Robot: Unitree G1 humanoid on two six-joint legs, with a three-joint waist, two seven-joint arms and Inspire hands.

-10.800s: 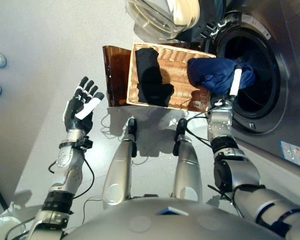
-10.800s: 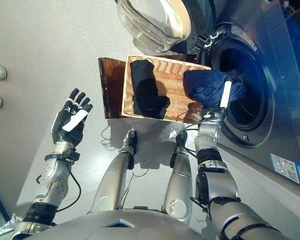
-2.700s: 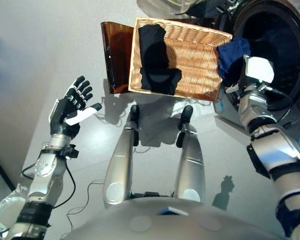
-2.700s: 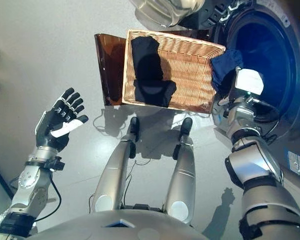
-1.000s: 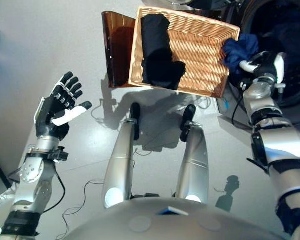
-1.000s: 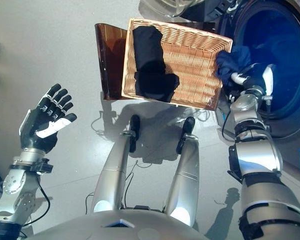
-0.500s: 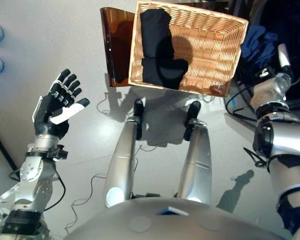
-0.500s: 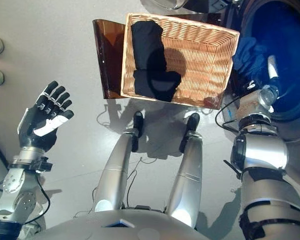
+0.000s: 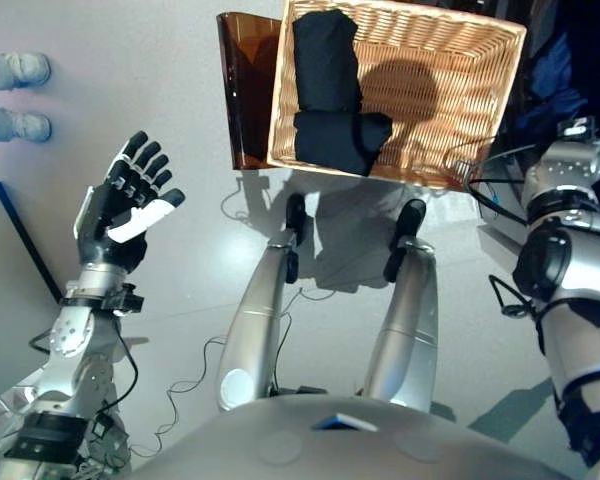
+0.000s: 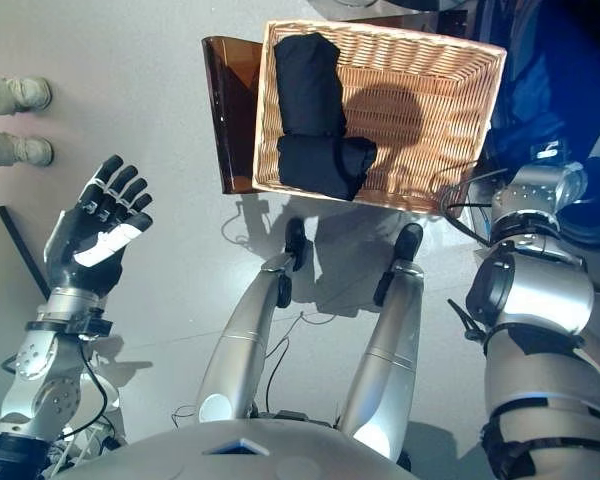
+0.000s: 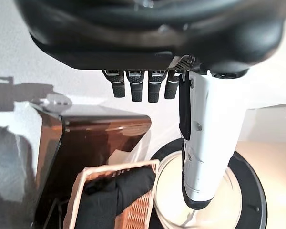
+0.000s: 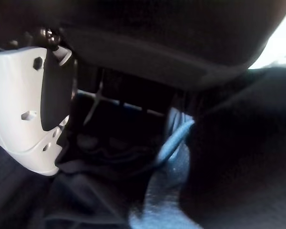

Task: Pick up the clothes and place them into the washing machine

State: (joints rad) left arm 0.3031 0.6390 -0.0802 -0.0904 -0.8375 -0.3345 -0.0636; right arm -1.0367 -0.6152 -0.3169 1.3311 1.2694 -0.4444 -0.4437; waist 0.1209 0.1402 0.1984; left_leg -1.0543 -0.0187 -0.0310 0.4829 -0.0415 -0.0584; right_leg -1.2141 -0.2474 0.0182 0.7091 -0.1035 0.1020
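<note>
A black garment (image 10: 315,110) lies in the wicker basket (image 10: 420,90) on the dark brown box (image 10: 230,110). My right arm reaches past the basket's right side into the washing machine's drum (image 10: 580,60). In the right wrist view my right hand (image 12: 28,109) is inside the dark drum with a blue garment (image 12: 176,157) running from under its palm. My left hand (image 9: 120,215) is open, held up empty at the left, well away from the basket. The left wrist view also shows the black garment (image 11: 119,191) in the basket (image 11: 133,210).
A person's shoes (image 9: 15,70) stand on the grey floor at the far left. The machine's round glass door (image 11: 238,191) hangs open beyond the basket. A dark panel edge (image 9: 20,240) runs along the lower left.
My right hand has gone deeper into the drum with the blue garment. The view has shifted. My left hand stays raised and open.
</note>
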